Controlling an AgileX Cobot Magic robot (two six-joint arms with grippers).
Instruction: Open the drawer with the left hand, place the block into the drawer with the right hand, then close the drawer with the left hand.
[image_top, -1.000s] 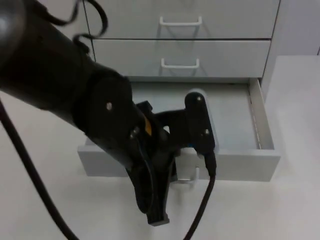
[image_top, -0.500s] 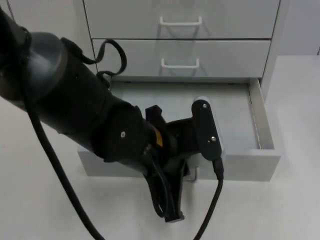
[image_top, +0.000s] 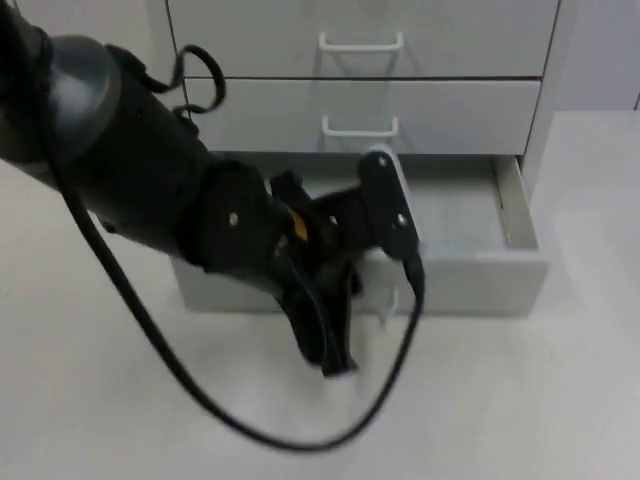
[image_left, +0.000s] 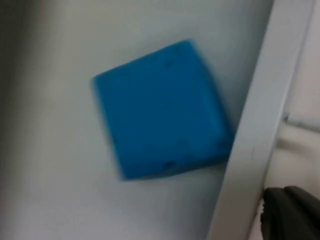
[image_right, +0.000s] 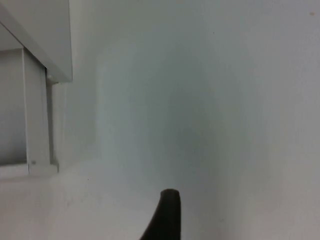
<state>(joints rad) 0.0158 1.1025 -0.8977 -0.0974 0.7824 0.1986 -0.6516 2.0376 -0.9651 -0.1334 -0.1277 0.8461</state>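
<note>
My left gripper (image_top: 385, 300) is down at the front of the lowest pale grey drawer (image_top: 520, 270) of the white cabinet, right at its white loop handle (image_top: 392, 305); my arm covers the fingers, so I cannot tell whether they are closed on the handle or just pressed against it. The drawer stands partly open. The square blue block (image_left: 160, 110) lies flat on the drawer floor just behind the front panel that I am working against, one corner nearly touching that panel. My right gripper (image_right: 167, 220) waits off to the side over the bare white tabletop (image_right: 200, 100), beside the cabinet's corner.

I judge this to be the closing step. If I push off-centre, the drawer could skew and jam on its runners. A hard shove could make the block slide. If my fingers are hooked around the handle, pulling away too soon could drag the drawer open.
</note>
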